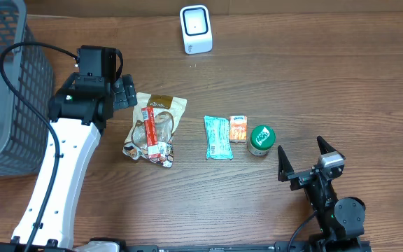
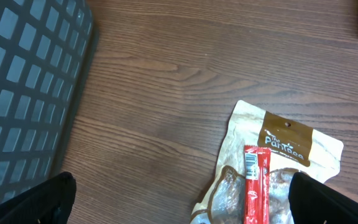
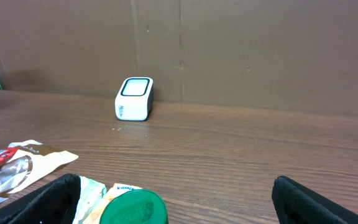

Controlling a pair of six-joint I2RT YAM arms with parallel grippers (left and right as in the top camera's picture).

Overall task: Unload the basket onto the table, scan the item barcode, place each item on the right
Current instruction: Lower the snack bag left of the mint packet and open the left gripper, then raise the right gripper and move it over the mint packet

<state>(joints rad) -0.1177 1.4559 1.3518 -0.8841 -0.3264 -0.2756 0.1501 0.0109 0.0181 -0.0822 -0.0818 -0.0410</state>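
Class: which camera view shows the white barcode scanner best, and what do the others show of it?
Overhead: the scanner appears whole, its window facing the camera. The right wrist view shows it whole too, but side-on, window foreshortened. The left wrist view catches only a sliver at its top right edge.

Open table lies between scanner and green can; basket walls the left.

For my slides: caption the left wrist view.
Open left gripper above a snack bag with a red stick on it.
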